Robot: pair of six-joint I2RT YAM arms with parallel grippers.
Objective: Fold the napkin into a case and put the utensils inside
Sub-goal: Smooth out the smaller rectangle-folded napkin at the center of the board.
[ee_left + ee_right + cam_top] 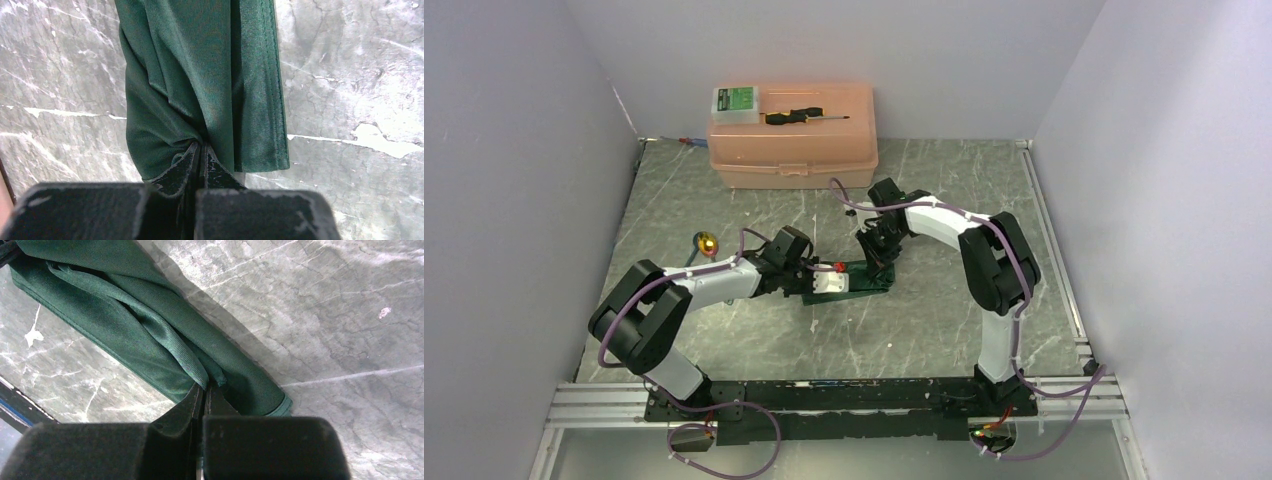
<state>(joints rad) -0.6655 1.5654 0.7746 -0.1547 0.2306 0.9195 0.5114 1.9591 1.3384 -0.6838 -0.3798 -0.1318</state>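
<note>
The dark green napkin lies folded into a narrow band on the marble table, between my two arms. My left gripper is at its left end; in the left wrist view the gripper is shut on a bunched fold of the napkin. My right gripper is at the napkin's right end; in the right wrist view it is shut on an upper layer of the napkin. One utensil with a shiny gold head lies on the table to the left, apart from the cloth.
An orange plastic box stands at the back of the table. A black-handled screwdriver and a small green-and-white box rest on its lid. Grey walls close in both sides.
</note>
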